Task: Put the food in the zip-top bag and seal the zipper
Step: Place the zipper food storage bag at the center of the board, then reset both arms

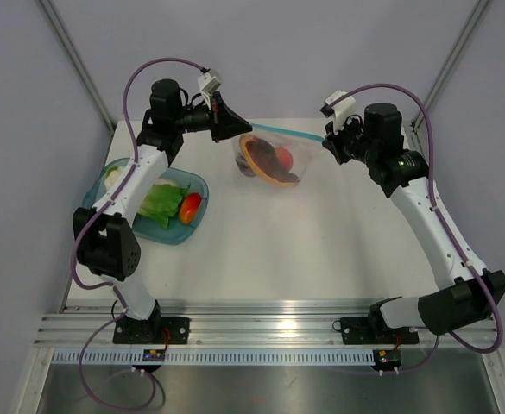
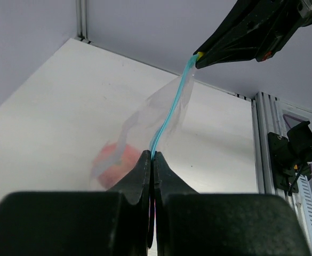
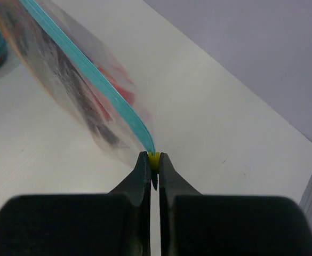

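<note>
While both arms reached forward over the white table, their forearms turned inward at the far side, so that the two wrists faced each other. The left gripper was pressed together on one end of the narrow teal-blue zipper strip. The right gripper pinched the other end, where a small yellow tab sat between its fingertips.

The clear thin plastic zip-top bag hung between the two grippers, below the strip; whether its bottom touched the table could not be told. The strip was stretched almost straight from one gripper to the other, its long axis running left to right in the top view, with the left end a little farther away. Inside the bag lay a red round toy food piece, an orange curved piece and a dark purple piece.

A teal translucent bowl stood well apart to the left, beside the left arm.
</note>
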